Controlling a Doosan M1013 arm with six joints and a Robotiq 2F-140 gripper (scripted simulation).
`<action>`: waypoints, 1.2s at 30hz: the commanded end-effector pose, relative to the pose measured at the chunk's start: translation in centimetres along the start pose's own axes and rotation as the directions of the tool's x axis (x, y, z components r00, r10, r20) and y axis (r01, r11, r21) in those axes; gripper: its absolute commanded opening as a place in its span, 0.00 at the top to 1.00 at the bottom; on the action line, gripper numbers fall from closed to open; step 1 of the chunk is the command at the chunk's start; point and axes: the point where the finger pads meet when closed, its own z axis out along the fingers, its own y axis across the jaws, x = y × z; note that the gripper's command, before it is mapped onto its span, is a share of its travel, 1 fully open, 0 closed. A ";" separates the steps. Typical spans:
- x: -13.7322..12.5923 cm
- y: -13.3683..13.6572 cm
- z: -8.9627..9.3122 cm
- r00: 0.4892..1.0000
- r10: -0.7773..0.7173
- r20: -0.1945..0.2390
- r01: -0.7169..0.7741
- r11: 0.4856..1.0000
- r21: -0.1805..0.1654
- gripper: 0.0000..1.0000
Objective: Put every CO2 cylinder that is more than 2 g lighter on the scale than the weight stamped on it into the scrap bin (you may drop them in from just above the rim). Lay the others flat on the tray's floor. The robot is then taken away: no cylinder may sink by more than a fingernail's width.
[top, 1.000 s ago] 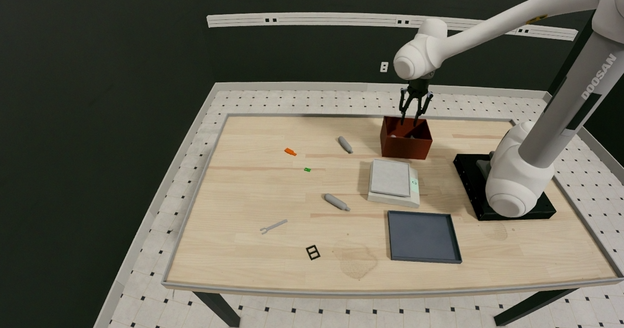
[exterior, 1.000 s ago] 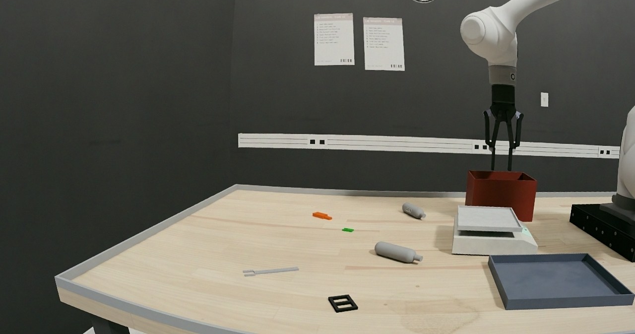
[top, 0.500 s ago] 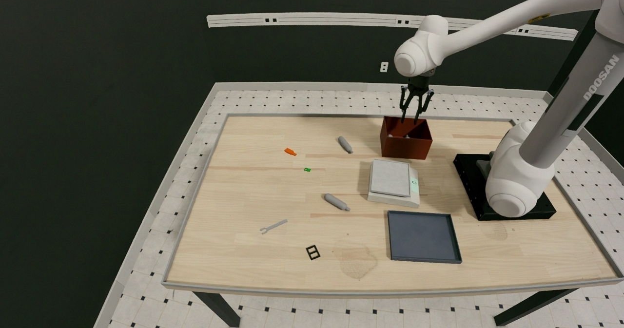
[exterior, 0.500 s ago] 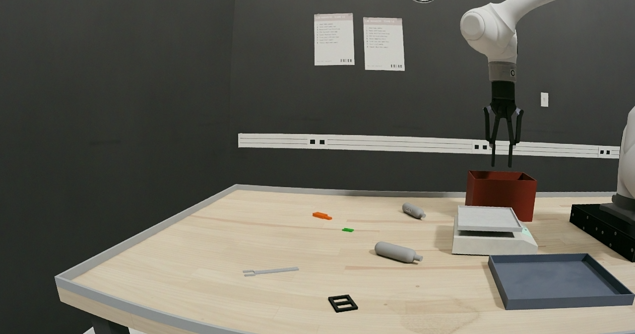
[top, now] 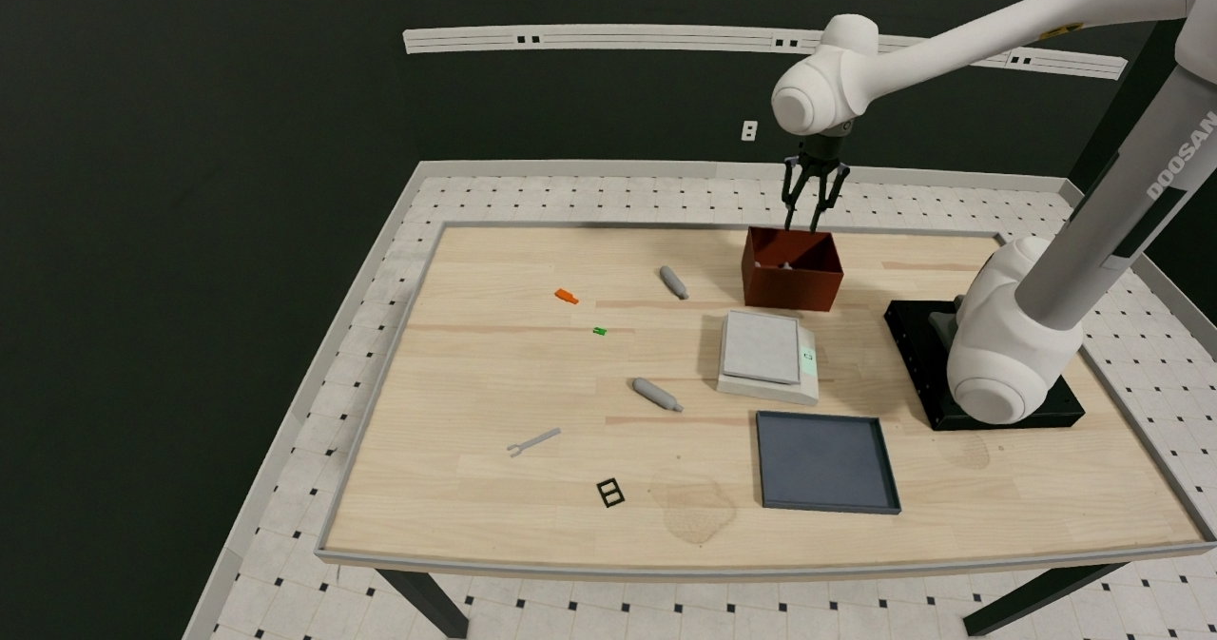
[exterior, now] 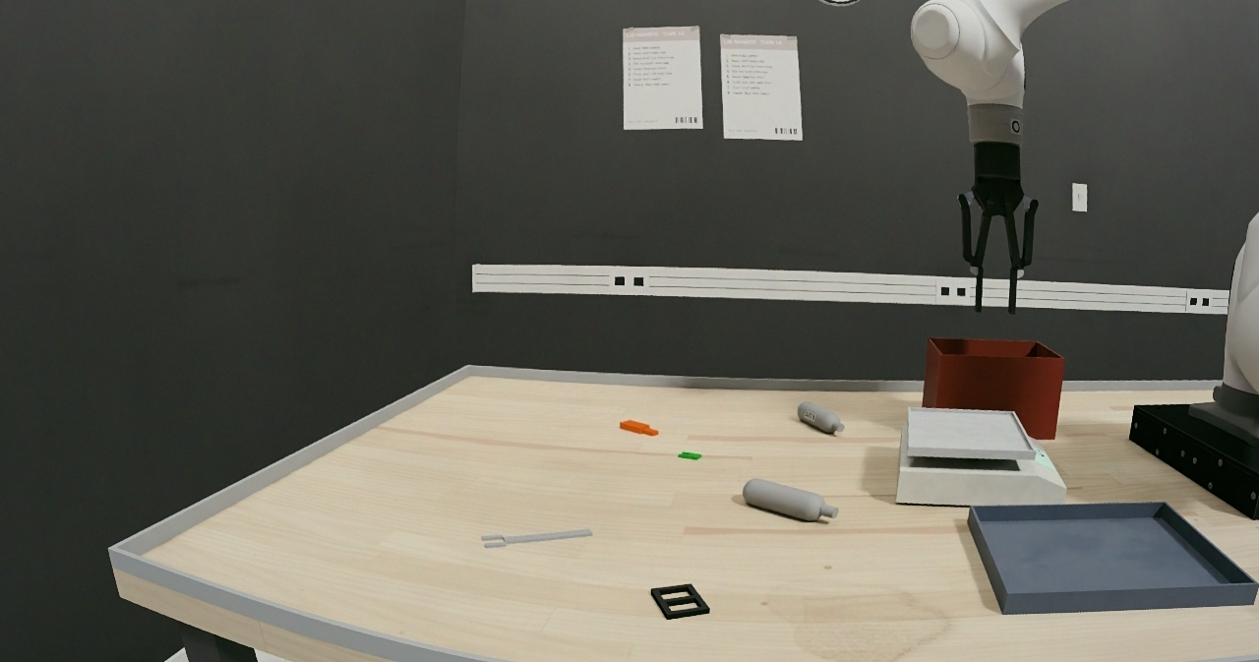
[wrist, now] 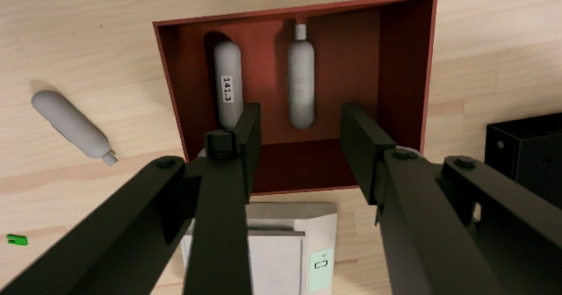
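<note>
My gripper hangs open and empty a little above the red scrap bin. Two grey CO2 cylinders lie on the bin's floor: one labelled 141.3 on the left, one in the middle. Two more cylinders lie on the table: one left of the bin, one left of the scale. The scale's plate is bare. The dark grey tray stands empty in front of the scale.
The arm's black base stands right of the scale. An orange piece, a green piece, a grey wrench and a black buckle lie on the left half.
</note>
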 end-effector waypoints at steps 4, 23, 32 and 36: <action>0.0 0.0 -0.3 1.000 0.000 0.000 0.000 1.000 0.001 0.61; -5.2 -23.2 -0.4 0.795 -0.607 -0.001 0.607 0.795 0.001 0.61; -5.9 -26.3 1.9 0.795 -0.607 -0.001 0.607 0.795 0.001 0.61; -5.9 -26.3 4.2 0.795 -0.607 -0.001 0.607 0.795 0.001 0.61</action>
